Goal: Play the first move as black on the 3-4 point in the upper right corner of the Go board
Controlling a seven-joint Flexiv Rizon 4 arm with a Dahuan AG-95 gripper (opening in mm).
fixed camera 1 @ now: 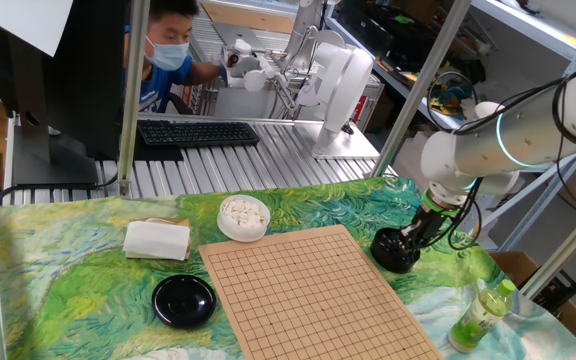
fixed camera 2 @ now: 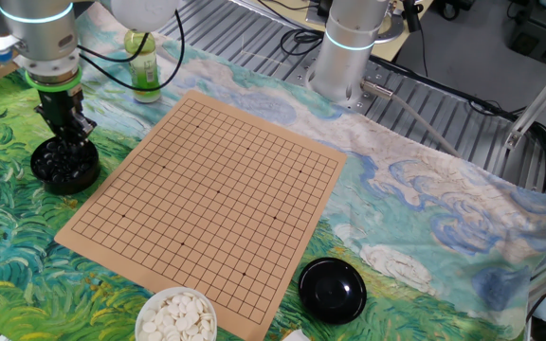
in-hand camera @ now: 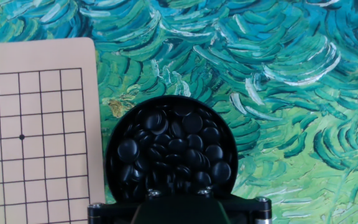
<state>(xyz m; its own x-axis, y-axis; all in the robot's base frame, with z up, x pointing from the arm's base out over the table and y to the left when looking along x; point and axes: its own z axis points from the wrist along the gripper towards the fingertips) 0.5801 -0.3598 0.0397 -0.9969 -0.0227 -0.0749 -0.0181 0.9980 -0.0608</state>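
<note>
A black bowl (fixed camera 1: 396,252) full of glossy black stones (in-hand camera: 173,149) stands on the cloth beside the board's right edge. My gripper (fixed camera 1: 415,238) points straight down into it, also seen in the other fixed view (fixed camera 2: 67,135). Its fingertips are low among the stones, and whether they hold one is hidden. In the hand view only the hand's dark body (in-hand camera: 176,211) shows at the bottom edge. The wooden Go board (fixed camera 1: 308,290) carries no stones. Its corner nearest the bowl, with a star dot (in-hand camera: 22,137), shows in the hand view.
A white bowl of white stones (fixed camera 1: 243,216) stands at the board's far left corner. A black lid (fixed camera 1: 184,300) and a folded white cloth (fixed camera 1: 156,240) lie left of the board. A green bottle (fixed camera 1: 483,315) stands near the bowl. A person (fixed camera 1: 168,50) sits behind the table.
</note>
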